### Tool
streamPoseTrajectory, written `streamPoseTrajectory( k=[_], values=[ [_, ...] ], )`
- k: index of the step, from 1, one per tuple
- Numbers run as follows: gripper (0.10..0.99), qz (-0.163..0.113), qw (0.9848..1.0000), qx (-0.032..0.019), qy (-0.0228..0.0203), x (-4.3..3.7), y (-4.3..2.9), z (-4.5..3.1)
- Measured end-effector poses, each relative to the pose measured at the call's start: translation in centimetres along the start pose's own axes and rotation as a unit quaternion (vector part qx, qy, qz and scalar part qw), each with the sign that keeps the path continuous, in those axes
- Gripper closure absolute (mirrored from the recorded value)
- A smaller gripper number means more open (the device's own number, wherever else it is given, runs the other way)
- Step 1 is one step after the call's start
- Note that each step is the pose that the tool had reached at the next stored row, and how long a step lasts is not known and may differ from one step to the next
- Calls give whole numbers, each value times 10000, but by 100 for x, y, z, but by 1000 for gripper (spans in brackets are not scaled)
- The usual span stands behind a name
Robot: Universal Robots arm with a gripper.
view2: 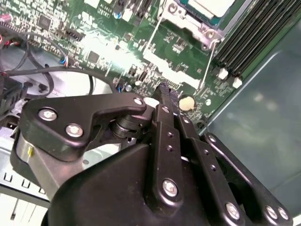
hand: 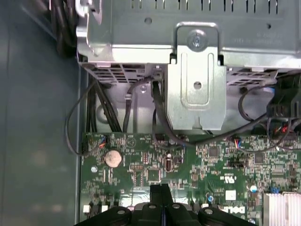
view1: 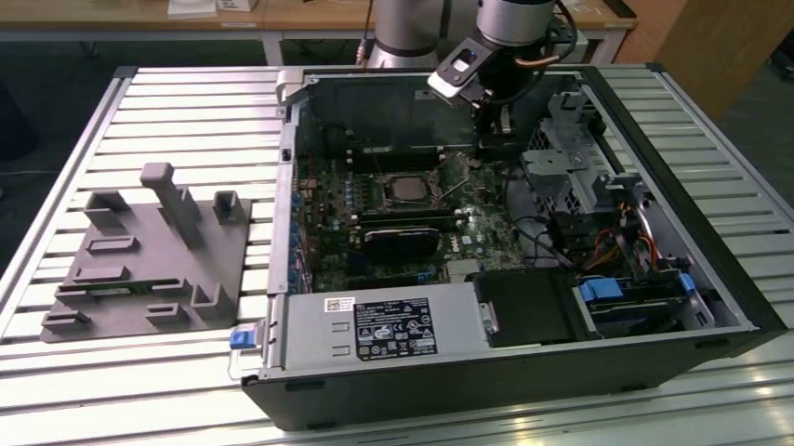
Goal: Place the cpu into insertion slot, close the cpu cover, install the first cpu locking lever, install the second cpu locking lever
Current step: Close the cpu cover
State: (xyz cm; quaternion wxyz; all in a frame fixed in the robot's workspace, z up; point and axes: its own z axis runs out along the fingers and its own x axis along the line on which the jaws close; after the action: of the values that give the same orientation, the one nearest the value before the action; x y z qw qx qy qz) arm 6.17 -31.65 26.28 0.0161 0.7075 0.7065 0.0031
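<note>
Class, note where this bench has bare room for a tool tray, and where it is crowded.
Free: bare table slats beyond the grey fixture, and at the exterior view's right of the computer case. Crowded: inside the case, around the gripper.

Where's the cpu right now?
In the exterior view the cpu lies mid-motherboard, framed by the cover, to the exterior view's left of the gripper.

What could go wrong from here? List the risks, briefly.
1. The hand hangs close over the motherboard, near the coin cell; a slip could strike components.
2. Loose black cables lie nearby and could snag.
3. The locking lever looks unlatched, so the cpu could shift.
</note>
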Motion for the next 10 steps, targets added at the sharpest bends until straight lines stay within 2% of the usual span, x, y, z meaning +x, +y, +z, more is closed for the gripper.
streamPoseTrajectory(
  k=[10],
  values=[
    [980,0,10000,0,-1,0,4,20]
  ],
)
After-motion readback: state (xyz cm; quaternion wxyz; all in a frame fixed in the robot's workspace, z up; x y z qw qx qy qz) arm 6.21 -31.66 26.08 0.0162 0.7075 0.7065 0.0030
